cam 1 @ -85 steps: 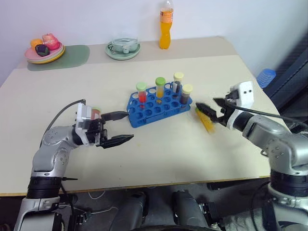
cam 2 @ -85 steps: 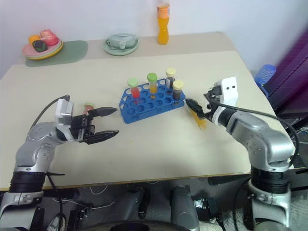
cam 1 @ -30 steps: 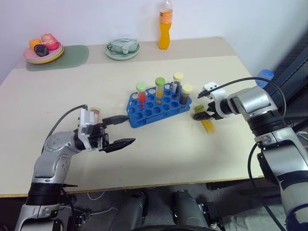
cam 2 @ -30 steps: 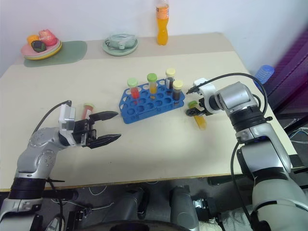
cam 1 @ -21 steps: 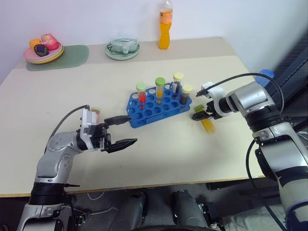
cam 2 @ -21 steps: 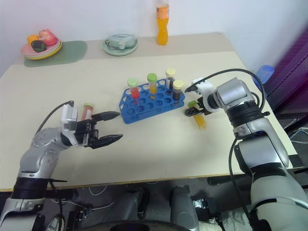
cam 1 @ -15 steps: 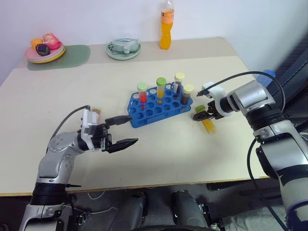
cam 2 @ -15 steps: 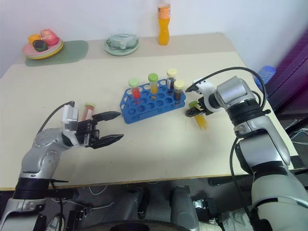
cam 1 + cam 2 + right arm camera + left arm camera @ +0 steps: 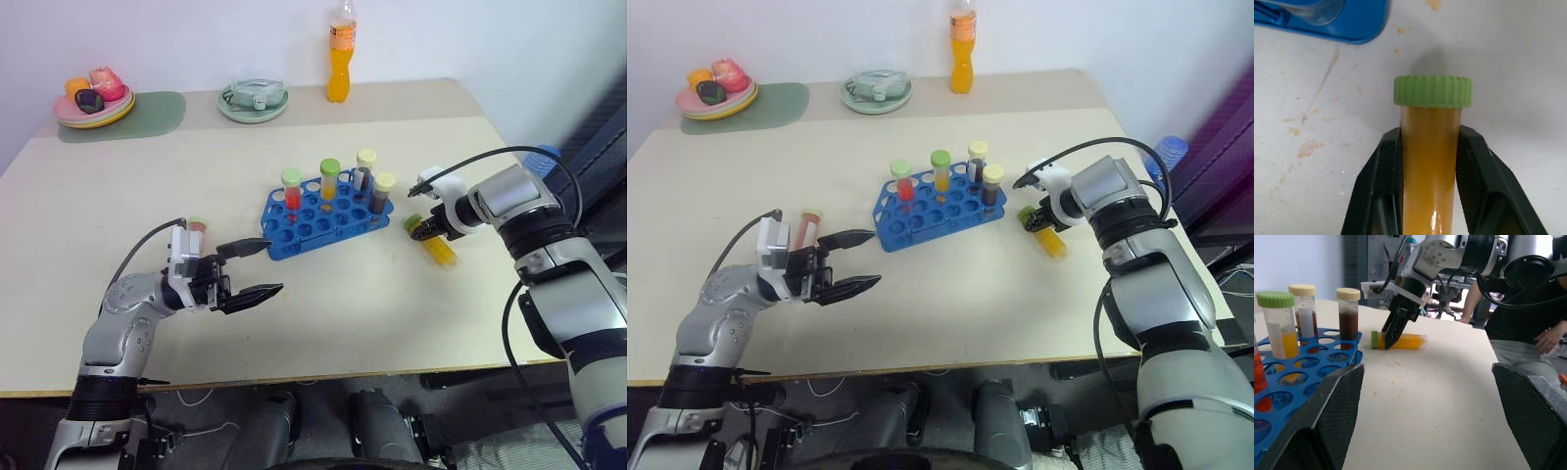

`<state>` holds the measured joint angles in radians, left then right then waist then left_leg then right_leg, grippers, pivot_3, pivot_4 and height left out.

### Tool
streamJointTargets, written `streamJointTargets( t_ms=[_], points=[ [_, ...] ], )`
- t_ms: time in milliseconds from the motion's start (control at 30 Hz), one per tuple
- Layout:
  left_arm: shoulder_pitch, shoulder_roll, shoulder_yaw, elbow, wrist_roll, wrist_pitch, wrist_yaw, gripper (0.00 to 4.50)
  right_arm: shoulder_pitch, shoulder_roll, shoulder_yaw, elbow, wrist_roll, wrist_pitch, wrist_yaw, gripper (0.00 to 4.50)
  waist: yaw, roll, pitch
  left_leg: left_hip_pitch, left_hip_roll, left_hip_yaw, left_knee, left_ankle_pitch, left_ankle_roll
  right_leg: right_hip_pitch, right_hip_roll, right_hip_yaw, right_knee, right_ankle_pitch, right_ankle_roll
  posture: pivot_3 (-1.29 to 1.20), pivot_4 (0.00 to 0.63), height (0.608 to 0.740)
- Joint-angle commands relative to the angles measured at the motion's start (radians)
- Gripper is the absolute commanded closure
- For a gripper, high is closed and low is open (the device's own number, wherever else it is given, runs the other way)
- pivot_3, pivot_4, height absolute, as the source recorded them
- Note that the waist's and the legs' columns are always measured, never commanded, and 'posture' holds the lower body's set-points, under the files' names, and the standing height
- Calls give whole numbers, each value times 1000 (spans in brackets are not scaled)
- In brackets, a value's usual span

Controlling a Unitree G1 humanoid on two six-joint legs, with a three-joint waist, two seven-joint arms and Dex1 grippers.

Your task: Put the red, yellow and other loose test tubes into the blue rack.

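**Yellow tube clamped on the table beside the rack**

You have a yellow-orange tube (image 9: 1430, 161) lying flat on the table (image 9: 343, 294), just off the right end of the blue rack (image 9: 323, 213). It is clear plastic, filled with amber-yellow liquid, and topped with a ribbed green cap that points toward the rack. Your right gripper (image 9: 1429, 147) comes down on it from above, and its two black fingers (image 9: 1385, 166) press against both sides of the tube body just behind the cap. The tube is lying on the tabletop, not lifted.

The rack itself is bright blue, rectangular, its top pierced with rows of round holes. Four tubes already stand upright in it: a red tube with a green cap (image 9: 292, 191), a yellow tube with a green cap (image 9: 329, 180), a cream-capped tube with dark brown contents (image 9: 365, 169) and a white label, and a dark brown tube with a cream cap (image 9: 383, 193) at the right end.

A pale red tube (image 9: 807, 229) with a green cap lies on the table near your left arm, just behind the left gripper (image 9: 253, 269). That gripper hangs above the table in front of the rack's left end, its fingers spread wide and holding nothing.

Along the back of the table you see an orange drink bottle (image 9: 339, 61), a pale green dish (image 9: 253, 100) and a plate of toy food (image 9: 95, 101) on a green mat (image 9: 147, 116).
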<state>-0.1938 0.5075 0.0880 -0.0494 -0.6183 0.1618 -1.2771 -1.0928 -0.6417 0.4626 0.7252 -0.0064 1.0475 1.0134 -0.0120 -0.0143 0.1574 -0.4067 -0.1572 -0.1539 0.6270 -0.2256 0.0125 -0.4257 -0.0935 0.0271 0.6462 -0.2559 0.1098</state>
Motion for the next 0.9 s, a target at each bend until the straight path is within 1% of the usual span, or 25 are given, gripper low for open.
streamJointTargets(
  t_ms=[33,100,133,200,267,300,367,400,433,500,567,633,667,733,767,800,833,900],
  points=[
    [0,9,12,-7,1,-23,-8,207,108,-29,59,-84,-40,-99,47,3387,0,-2,-1,0,0,0,0,0,0,0,0,0,0,0,0,0,150,740],
    [-1,11,14,-2,1,-26,-12,207,161,-69,61,-188,-49,-170,86,3387,2,-3,-2,0,0,-1,0,0,0,1,0,-1,0,0,0,0,150,740],
    [-2,13,16,1,1,-27,-14,207,193,-104,62,-271,-34,-186,138,3387,2,-3,-2,1,0,-1,1,0,0,1,0,-1,-1,0,0,0,150,740],
    [-2,17,18,5,1,-29,-17,207,281,-175,24,-483,41,-237,253,3387,15,-2,-2,0,-1,-2,2,-1,1,1,-1,-2,-1,0,0,0,150,740],
    [1,21,20,19,2,-39,-28,207,361,-211,-55,-676,169,-228,353,3387,24,-2,-1,-2,-1,-2,1,-1,1,0,-1,-3,-1,-1,1,0,150,740],
    [2,23,22,26,2,-43,-33,207,383,-215,-81,-730,209,-219,377,3387,24,-2,-1,-2,-1,-2,1,-2,1,0,-1,-3,-2,-1,1,0,150,740],
    [-1,28,26,44,2,-52,-45,207,434,-150,-184,-812,335,-208,380,3387,17,-1,0,-2,0,-2,1,-2,1,-1,-1,-2,-1,-1,1,0,150,740],
    [-3,30,27,53,3,-57,-51,207,456,-98,-236,-842,393,-220,364,3387,10,-1,0,-2,0,-2,1,-2,1,-1,0,-2,-1,-1,1,0,150,740],
    [-5,32,28,62,4,-62,-57,207,472,-49,-278,-864,433,-236,337,3387,6,0,1,-2,0,-1,1,-2,1,-1,0,-1,-1,-1,1,0,150,740],
    [-7,36,31,74,3,-68,-67,207,493,77,-355,-867,458,-296,210,3387,1,1,1,-2,0,-2,1,-2,1,-1,0,-1,0,-1,1,0,150,740],
    [-6,42,37,86,1,-73,-78,207,508,215,-428,-834,455,-380,49,3387,2,1,1,-2,1,-2,1,-2,0,-1,0,-1,0,-1,1,0,150,740],
    [-3,51,40,96,2,-78,-89,207,517,340,-479,-774,401,-566,-107,3387,2,1,1,-2,0,-2,1,-2,0,-1,0,-1,0,0,1,0,150,740],
    [-2,55,42,100,0,-79,-93,207,517,379,-491,-749,379,-620,-161,3387,3,2,1,-2,0,-2,1,-2,0,-1,0,-1,0,0,1,0,150,740],
    [-1,62,49,111,-3,-81,-100,207,509,453,-479,-648,279,-824,-287,3387,5,2,1,-2,0,-2,1,-2,0,-2,0,-1,0,0,1,0,150,740],
    [-1,65,52,114,-4,-81,-104,207,498,502,-489,-579,254,-945,-343,3387,2,2,1,-1,0,-2,1,-1,-1,-2,0,-1,0,0,1,0,150,740],
    [-2,68,55,118,-7,-79,-107,207,486,547,-503,-518,250,-1044,-374,3387,1,2,1,-1,0,-1,0,-1,-2,-2,1,-1,0,0,1,0,150,740],
    [-4,72,56,114,-8,-76,-107,207,477,565,-494,-470,215,-1113,-414,3387,-1,2,2,-1,0,-1,0,0,-3,-2,1,-1,1,0,1,0,150,740],
    [-10,79,61,106,-11,-67,-103,207,466,591,-482,-391,178,-1224,-445,3387,-3,3,2,-1,0,-1,-1,2,-6,-3,1,-1,2,0,1,0,150,740]
  ],
)
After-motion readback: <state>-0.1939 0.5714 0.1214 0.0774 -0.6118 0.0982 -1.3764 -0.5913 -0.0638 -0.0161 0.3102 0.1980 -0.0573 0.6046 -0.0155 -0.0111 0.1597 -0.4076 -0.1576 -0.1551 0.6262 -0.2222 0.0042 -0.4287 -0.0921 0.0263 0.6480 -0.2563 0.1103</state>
